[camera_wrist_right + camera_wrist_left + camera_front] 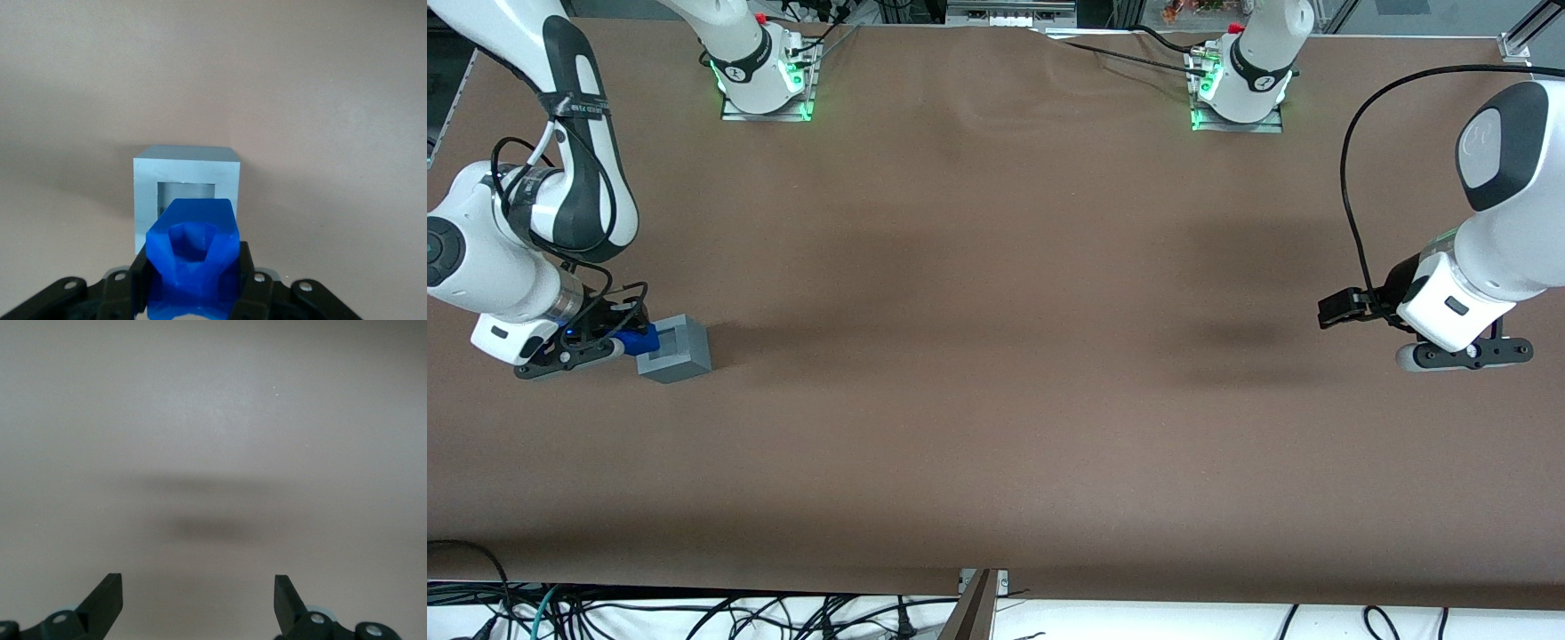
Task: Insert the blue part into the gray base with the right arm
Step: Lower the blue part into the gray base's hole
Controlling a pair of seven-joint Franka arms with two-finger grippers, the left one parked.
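1. Currently mid-insertion approach: gripper (618, 342) low over the desk (996, 356) near the working arm's end, close to the edge at that end, roughly midway between the front-camera edge and the arm-base edge.
2. Fingers (250, 283) narrow, clamped on both sides of blue part (193, 257); held clear of the desk surface as far as can be judged.
3. Blue part just above gray base (676, 348), over its top face; touching or nearly touching in the front view, cannot tell which.
4. Gray base on the desk, apparently upright, so the square recess (187, 193) faces straight up at the gripper; wrist view looks right into the opening.
5. Recess contents: nothing inside yet, only pale inner walls visible; blue part not seated.
6. To do it well: keep blue part square with the recess edges, centre it on the opening, push straight along the recess axis, slowly.
7. Risk, judged: base unanchored, likely to slide toward the parked arm's end if pushed off-centre or if the part catches on the rim.
8. Keep grip firm until fully seated, then release.
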